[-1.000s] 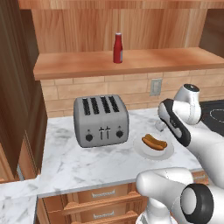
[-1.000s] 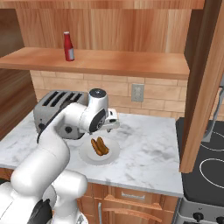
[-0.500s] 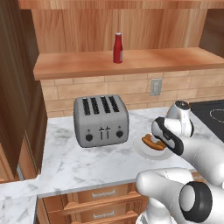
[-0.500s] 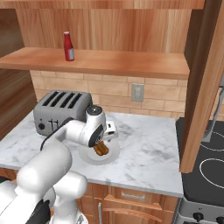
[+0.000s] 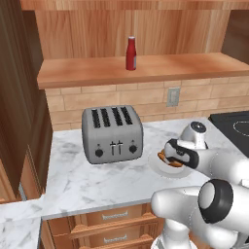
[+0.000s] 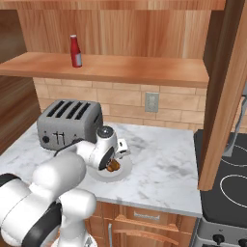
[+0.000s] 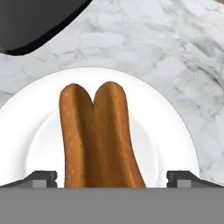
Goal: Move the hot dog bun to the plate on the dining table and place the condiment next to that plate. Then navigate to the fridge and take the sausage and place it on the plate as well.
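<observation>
— Near the worktop's (image 5: pixel 87 180) front edge, right of the toaster (image 5: pixel 112 134): hot dog bun (image 7: pixel 98 138) lying on a white dish (image 7: pixel 39 131).
— And the gripper (image 7: pixel 112 179)?
— Fingers spread wide, straddling the bun, not closed on it.
— Condiment (image 5: pixel 131 53)?
— Upright on the wooden shelf (image 5: pixel 146 68).

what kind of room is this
A kitchen, rendered rather than real: a grey toaster stands on a marble counter with wooden drawers below, a stove sits at the counter's end, and a red condiment bottle stands on the wooden shelf.

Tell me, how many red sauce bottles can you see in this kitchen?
1. The red bottle stands upright on the wooden shelf above the toaster. Others could be behind closed drawers.
</observation>
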{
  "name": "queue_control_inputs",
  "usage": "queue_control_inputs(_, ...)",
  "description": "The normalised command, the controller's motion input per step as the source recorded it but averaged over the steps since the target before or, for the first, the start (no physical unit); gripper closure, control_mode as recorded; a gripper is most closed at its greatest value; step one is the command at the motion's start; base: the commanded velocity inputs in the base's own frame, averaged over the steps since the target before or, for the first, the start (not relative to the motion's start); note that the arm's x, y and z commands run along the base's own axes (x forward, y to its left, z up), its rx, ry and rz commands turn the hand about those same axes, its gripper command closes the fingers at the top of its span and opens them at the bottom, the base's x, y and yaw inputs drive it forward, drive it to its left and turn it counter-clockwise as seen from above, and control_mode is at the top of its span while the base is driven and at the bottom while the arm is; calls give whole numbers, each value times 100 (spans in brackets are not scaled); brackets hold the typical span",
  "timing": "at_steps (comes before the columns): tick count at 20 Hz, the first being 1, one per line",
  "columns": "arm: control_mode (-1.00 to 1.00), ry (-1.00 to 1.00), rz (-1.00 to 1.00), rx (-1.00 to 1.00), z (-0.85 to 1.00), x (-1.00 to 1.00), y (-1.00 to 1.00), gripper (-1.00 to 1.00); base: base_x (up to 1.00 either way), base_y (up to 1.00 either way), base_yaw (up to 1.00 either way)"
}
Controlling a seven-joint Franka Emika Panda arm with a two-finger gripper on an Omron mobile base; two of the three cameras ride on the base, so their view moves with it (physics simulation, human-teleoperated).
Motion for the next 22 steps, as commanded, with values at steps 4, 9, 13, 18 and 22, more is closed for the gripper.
queue_control_inputs(4,-100,0,1,0,-17,37,0,-100,0,0,0)
queue_control_inputs(9,-100,0,0,-1,-19,35,0,-100,0,0,0)
queue_control_inputs(13,-100,4,0,-1,-29,11,0,-100,0,0,0)
queue_control_inputs(18,-100,5,0,0,-53,-50,13,-100,0,0,0)
queue_control_inputs(22,-100,0,0,0,-26,-77,11,-100,0,0,0)
